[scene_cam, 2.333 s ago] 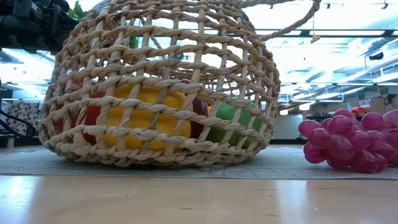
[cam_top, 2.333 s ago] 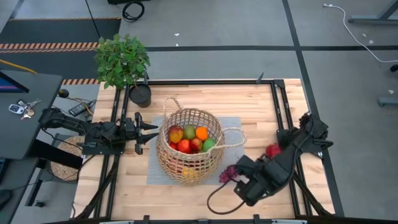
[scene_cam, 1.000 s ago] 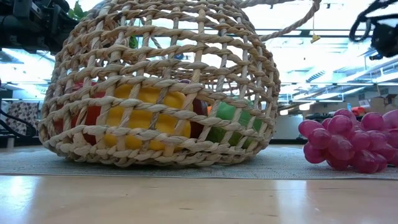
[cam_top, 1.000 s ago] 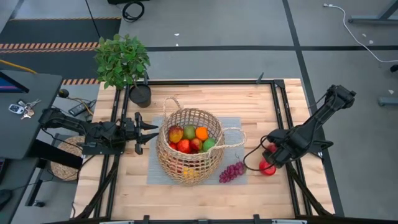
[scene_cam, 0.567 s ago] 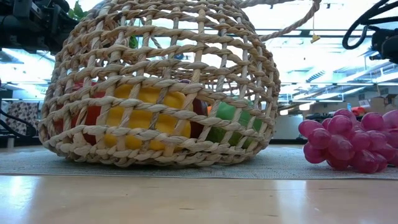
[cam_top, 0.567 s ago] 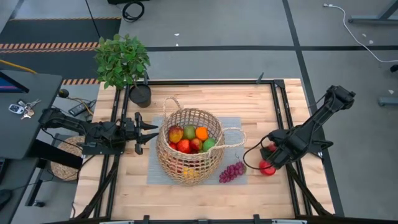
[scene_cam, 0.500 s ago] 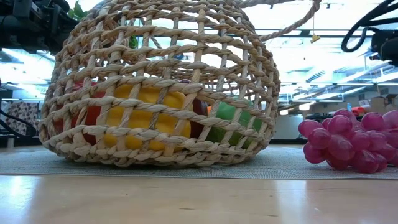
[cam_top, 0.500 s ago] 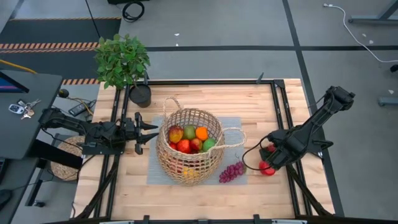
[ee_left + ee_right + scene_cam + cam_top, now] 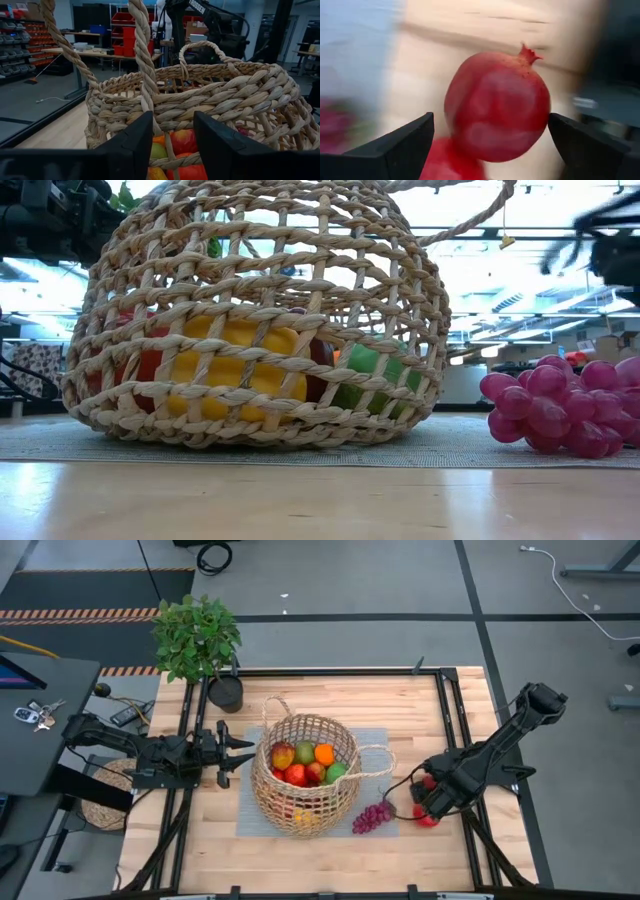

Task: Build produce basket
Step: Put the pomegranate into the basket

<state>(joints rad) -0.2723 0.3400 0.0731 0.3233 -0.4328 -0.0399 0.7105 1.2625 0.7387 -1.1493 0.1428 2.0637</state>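
The tan wicker basket [image 9: 305, 798] stands on a grey mat [image 9: 375, 740] at mid-table. It holds red, orange, green and yellow produce [image 9: 303, 768]. A purple grape bunch [image 9: 372, 816] lies on the mat's near right corner. To its right a red pomegranate [image 9: 497, 105] lies on the wood beside another red piece [image 9: 440, 161]. My right gripper [image 9: 425, 804] hangs open above the pomegranate, pointing down, with a finger on either side and clear of it. My left gripper [image 9: 246, 753] is open and level at the basket's left wall, beside the handle's base [image 9: 146, 75]. Whether it touches the basket, I cannot tell.
A leafy plant [image 9: 197, 635] in a black pot [image 9: 226, 692] stands at the table's far left corner. Black rails [image 9: 452, 710] run along the table's left, right and far sides. Bare wood lies along the near edge [image 9: 300, 500].
My right gripper has sunk toward the pomegranate and drifted a little toward the table's near edge. It has rolled about its own axis and stayed open. The basket, grapes and left gripper have kept still.
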